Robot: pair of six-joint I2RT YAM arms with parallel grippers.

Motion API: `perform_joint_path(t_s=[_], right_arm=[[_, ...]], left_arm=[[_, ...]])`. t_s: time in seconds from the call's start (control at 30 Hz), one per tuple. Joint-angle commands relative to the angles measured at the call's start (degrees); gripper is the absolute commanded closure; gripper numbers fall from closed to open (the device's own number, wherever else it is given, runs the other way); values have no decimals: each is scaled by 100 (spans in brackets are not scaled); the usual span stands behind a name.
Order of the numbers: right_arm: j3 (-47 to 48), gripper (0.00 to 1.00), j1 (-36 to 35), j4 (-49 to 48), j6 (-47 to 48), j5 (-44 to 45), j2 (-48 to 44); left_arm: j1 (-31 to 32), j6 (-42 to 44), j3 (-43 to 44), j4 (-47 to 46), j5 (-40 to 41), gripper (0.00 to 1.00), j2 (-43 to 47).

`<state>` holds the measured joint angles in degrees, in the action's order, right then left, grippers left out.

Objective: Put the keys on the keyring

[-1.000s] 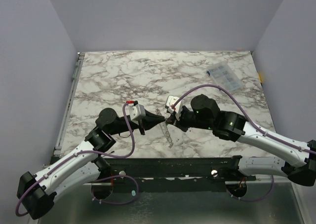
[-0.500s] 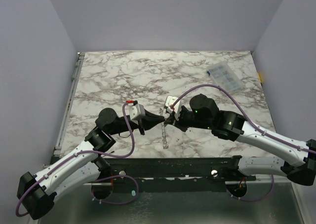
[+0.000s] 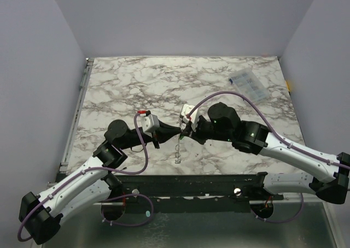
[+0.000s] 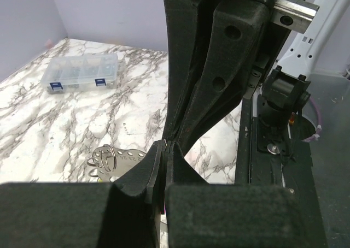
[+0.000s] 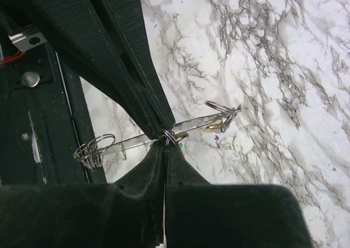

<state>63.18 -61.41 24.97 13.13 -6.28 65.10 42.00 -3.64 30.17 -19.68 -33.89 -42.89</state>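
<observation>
Above the tabletop (image 3: 136, 84), the left fingers (image 4: 156, 177) and the right fingers (image 5: 156, 169) were clenched on the keyring (image 3: 178, 149), which had swung leftward (green key (image 5: 164, 142) at the pinch); threading seemed unfinished.

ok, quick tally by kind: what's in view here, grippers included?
Grippers: 2 (left gripper, right gripper)
Keys: 2 (brass key; green key, barely showing)
Keyring: 1
Clear box: 1
Total: 6
</observation>
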Motion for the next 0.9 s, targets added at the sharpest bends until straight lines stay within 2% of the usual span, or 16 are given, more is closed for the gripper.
perform_joint_path(t_s=[0.0,0.23,0.4,0.63,0.87], right_arm=[[101,99,-159,-597,-317,10,182],[100,99,-272,-1293,-643,754,447],[265,99,-358,-1480,-554,664,742],[277,99,-399,-1615,-523,1011,769],[-69,99,-399,-1723,-407,1293,313]], left_arm=[[-38,-41,2,-476,285,100,126],[-151,-99,-94,-545,952,100,282],[-197,-112,-139,-563,1247,100,368],[-264,-89,-165,-564,1249,100,456],[-331,-88,-161,-554,1187,100,464]])
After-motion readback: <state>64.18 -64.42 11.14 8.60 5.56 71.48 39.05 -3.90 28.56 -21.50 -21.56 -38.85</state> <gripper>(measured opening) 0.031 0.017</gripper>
